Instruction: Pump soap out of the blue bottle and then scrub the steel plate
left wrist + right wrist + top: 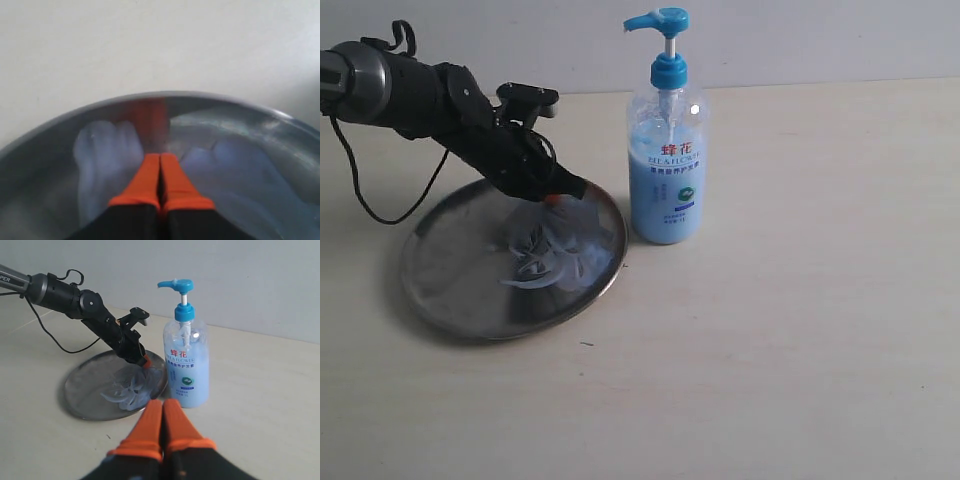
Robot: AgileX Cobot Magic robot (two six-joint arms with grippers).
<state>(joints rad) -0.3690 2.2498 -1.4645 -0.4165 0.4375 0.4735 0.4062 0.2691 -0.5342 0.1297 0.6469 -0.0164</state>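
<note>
The blue bottle (667, 170) bears red characters 蜂花 above small BEE & FLOWER lettering, with finer print below too small to read.

The left gripper (560, 193) reaches in from ten o'clock, its tip at the one o'clock edge of the steel plate (448, 272). Whitish soap (556, 252) smears the plate's three o'clock half. The blue bottle (667, 190) stands upright just beside the plate, at two o'clock.

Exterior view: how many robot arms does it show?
1. The left arm reaches from the left edge, its fingers on the steel plate. The right arm is outside this view.
</note>
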